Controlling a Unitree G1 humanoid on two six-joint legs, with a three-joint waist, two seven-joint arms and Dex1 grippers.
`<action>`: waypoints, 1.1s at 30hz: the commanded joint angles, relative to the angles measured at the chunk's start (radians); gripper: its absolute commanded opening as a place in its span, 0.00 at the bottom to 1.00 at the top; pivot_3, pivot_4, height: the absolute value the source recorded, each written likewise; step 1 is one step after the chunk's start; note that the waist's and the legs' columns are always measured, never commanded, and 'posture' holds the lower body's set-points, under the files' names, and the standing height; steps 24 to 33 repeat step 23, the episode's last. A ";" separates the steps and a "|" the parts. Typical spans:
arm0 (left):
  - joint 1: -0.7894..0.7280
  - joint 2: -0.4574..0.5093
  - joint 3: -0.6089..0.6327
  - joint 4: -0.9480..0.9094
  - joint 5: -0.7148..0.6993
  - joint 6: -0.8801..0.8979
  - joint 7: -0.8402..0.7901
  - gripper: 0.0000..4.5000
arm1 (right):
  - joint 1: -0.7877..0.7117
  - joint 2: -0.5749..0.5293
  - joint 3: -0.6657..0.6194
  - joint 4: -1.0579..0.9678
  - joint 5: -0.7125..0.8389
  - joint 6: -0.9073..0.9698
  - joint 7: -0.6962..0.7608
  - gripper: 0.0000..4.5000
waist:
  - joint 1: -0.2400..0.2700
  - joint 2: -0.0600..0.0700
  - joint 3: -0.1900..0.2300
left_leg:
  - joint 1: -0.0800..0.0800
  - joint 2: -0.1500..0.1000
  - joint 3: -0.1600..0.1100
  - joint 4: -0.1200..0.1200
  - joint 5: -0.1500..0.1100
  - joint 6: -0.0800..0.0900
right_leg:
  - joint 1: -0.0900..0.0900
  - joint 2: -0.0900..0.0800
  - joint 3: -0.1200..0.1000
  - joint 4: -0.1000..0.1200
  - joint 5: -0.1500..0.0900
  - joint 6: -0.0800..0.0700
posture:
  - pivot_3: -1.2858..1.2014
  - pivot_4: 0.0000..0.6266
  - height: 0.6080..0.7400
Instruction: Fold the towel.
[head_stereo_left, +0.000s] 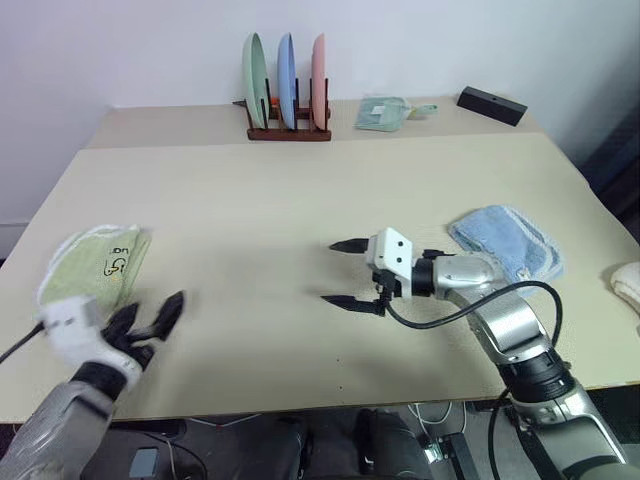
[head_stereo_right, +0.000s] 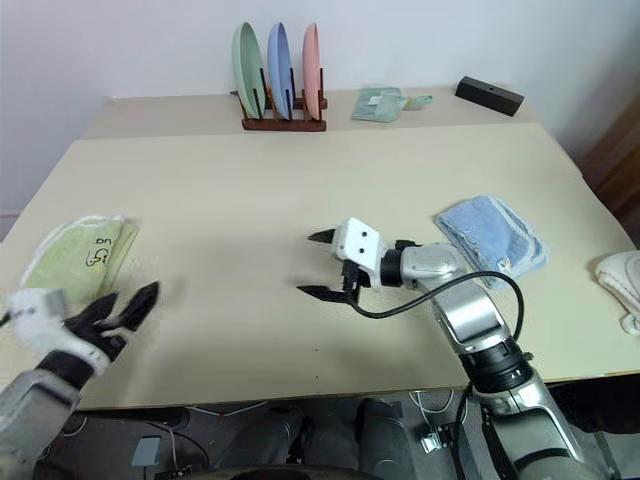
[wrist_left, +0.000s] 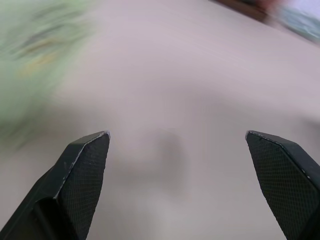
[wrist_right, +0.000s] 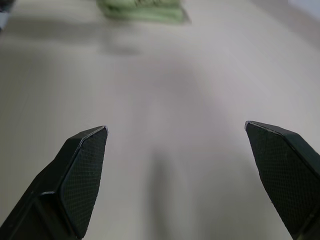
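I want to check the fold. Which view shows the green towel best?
The left eye view: the towel lies folded at the table's left edge, dark mark up. The right eye view shows likewise; both wrist views give only green blurs.

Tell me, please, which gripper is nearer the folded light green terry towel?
Left. The left gripper is open just beside the towel; the right gripper, open, hovers mid-table, well away.

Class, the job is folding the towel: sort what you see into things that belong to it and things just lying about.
Belongs to the job:
- green towel, folded
- left gripper, open
- right gripper, open

Just lying about:
- blue towel
- plate rack holding three plates
- small teal cloth
- black box
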 joint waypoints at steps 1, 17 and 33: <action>-0.129 0.083 -0.217 0.028 0.258 -0.088 -0.056 0.99 | 0.006 0.016 -0.088 0.022 0.065 0.025 -0.039 1.00 | -0.006 0.001 0.000 | 0.000 0.000 0.000 0.000 0.000 0.000 | 0.000 0.000 0.000 0.000 0.000 0.000 | 0.52 0.24 1.00; -0.357 0.067 -0.395 0.339 0.464 -0.271 -0.309 0.99 | 0.220 -0.108 -0.325 -0.040 0.122 0.044 -0.124 1.00 | -0.010 0.003 0.001 | -0.002 0.001 0.000 -0.003 0.000 0.000 | -0.003 0.001 0.000 -0.003 0.001 0.000 | 0.52 0.24 1.00; -0.355 0.053 -0.390 0.373 0.489 -0.294 -0.346 0.99 | 0.222 -0.129 -0.309 -0.027 0.111 0.014 -0.120 1.00 | -0.015 0.003 0.001 | -0.001 0.002 0.000 -0.003 0.000 0.000 | -0.002 0.001 0.000 -0.002 0.001 0.000 | 0.52 0.24 1.00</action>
